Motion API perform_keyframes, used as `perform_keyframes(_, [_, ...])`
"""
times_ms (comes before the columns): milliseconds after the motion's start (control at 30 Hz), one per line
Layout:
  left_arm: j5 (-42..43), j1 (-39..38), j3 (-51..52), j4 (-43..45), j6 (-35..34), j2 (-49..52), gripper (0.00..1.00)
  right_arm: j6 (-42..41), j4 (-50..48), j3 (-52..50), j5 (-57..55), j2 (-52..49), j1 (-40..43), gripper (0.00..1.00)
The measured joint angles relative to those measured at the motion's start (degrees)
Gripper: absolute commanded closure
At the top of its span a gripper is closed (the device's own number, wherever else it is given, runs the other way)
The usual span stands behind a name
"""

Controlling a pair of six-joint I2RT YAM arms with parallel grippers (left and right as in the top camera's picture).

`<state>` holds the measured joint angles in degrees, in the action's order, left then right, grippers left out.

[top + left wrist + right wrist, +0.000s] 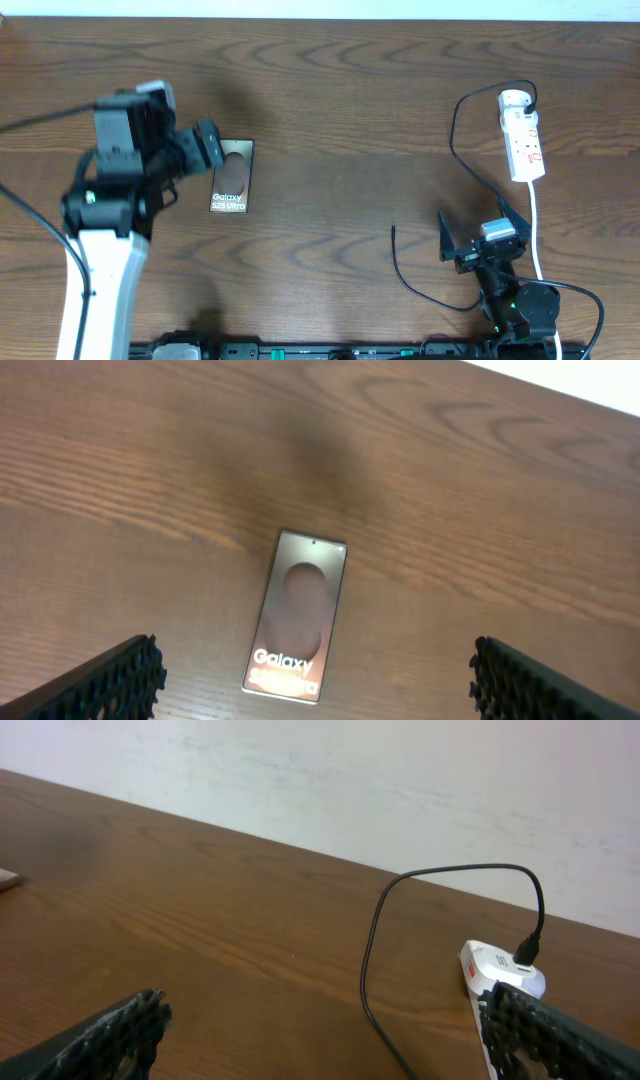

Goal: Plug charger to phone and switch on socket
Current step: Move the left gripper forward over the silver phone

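On the brown wooden worktop (330, 90), the left hand (207, 143) hung over the far left corner of the phone, fingers spread wide and grasping nothing. The right hand (472, 220), near the front edge at right, was likewise released and empty. The white socket (522, 135) lay at far right, beyond the right hand. The phone (231, 180) lay flat at left, lettering at its near end. The black charger (394, 240) was plugged into the socket's far end, its free tip resting just left of the right hand.
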<state>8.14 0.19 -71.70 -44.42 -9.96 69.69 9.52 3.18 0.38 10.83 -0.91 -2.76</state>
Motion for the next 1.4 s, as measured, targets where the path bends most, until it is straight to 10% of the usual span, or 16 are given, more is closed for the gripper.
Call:
perform_keyframes(567, [0.5, 0.0, -26.6, -20.8, 7.3, 19.1, 0.02, 0.0, 0.0, 0.0, 0.0, 0.0, 0.0, 0.01])
perform_keyframes(1400, [6.8, 0.0, -23.1, -17.1, 13.4, 29.9, 0.02, 0.0, 0.0, 0.0, 0.0, -0.1, 0.0, 0.01])
